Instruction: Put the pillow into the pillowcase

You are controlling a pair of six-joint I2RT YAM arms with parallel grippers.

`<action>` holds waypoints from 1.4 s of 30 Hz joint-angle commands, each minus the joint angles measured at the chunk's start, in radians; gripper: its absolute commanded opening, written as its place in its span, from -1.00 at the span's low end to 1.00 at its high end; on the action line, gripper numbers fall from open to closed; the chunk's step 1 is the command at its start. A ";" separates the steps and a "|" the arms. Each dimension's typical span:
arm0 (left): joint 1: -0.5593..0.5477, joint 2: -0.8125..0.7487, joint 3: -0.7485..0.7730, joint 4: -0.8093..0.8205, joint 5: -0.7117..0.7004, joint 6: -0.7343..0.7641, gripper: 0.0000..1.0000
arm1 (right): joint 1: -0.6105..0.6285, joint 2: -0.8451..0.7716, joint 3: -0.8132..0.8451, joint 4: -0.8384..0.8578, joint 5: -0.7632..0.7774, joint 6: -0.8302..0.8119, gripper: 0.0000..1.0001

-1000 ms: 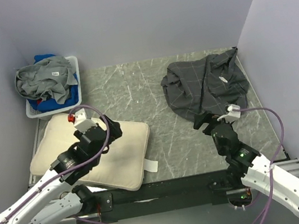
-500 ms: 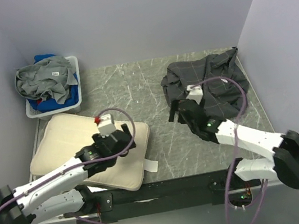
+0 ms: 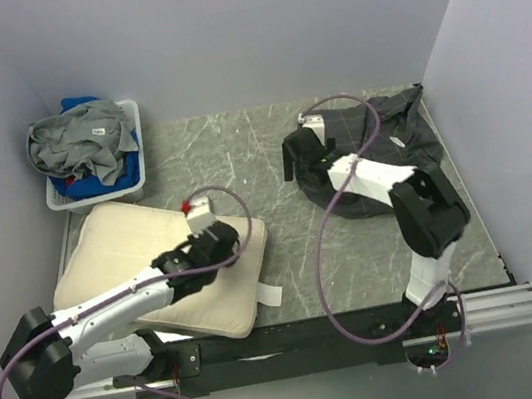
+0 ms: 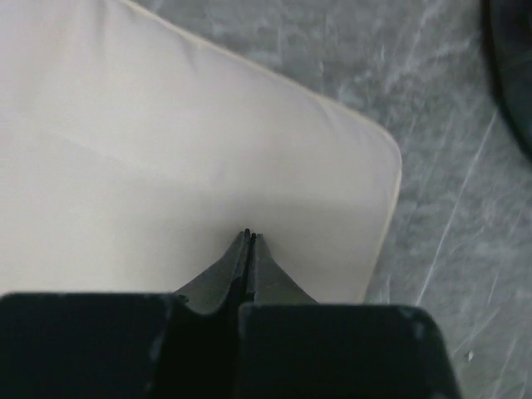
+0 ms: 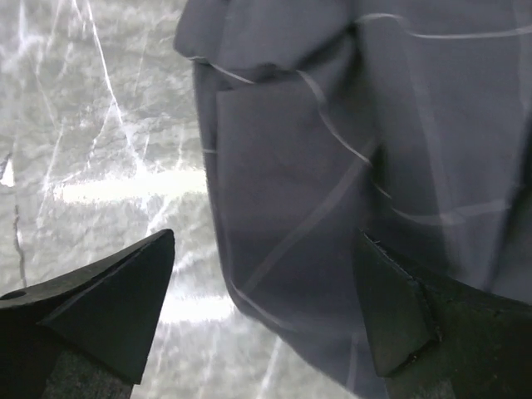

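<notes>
Barely started: pillow (image 3: pixel 155 263) lies outside pillowcase (image 3: pixel 388 140); left claw (image 4: pixel 249 237) closed, empty, over pillow; right claw (image 5: pixel 264 241) wide open above pillowcase.

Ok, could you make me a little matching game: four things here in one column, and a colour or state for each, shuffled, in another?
1. pillow
2. pillowcase
3. basket
4. left gripper

A. white, holding grey and blue clothes
B. shut
C. cream
D. dark grey with a pale grid

Pairs: 1-C, 2-D, 3-A, 4-B.
</notes>
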 commanded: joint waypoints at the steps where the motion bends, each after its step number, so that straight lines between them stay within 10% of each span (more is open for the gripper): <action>1: 0.192 -0.050 -0.015 0.143 0.190 0.095 -0.98 | -0.007 0.113 0.134 -0.083 -0.039 -0.037 0.81; 6: 0.390 -0.035 0.017 0.175 0.291 0.138 -0.98 | -0.010 0.091 0.111 -0.104 -0.033 0.020 0.22; 10: 0.482 -0.003 0.034 0.229 0.400 0.163 -0.98 | -0.001 0.003 0.031 -0.135 -0.041 0.070 -1.00; 18: 0.581 0.080 0.103 0.290 0.560 0.173 -0.91 | 0.193 -0.473 -0.361 -0.135 -0.036 0.231 -1.00; 24: 0.440 0.126 0.199 0.298 0.597 0.255 0.42 | 0.240 -0.762 -0.656 -0.090 -0.106 0.371 -0.99; 31: 0.236 0.345 0.334 0.272 0.549 0.327 0.42 | 0.245 -0.879 -0.698 -0.133 -0.071 0.377 -0.25; 42: 0.171 0.712 0.636 0.336 0.580 0.328 0.45 | 0.248 -0.836 -0.685 -0.117 0.007 0.354 0.31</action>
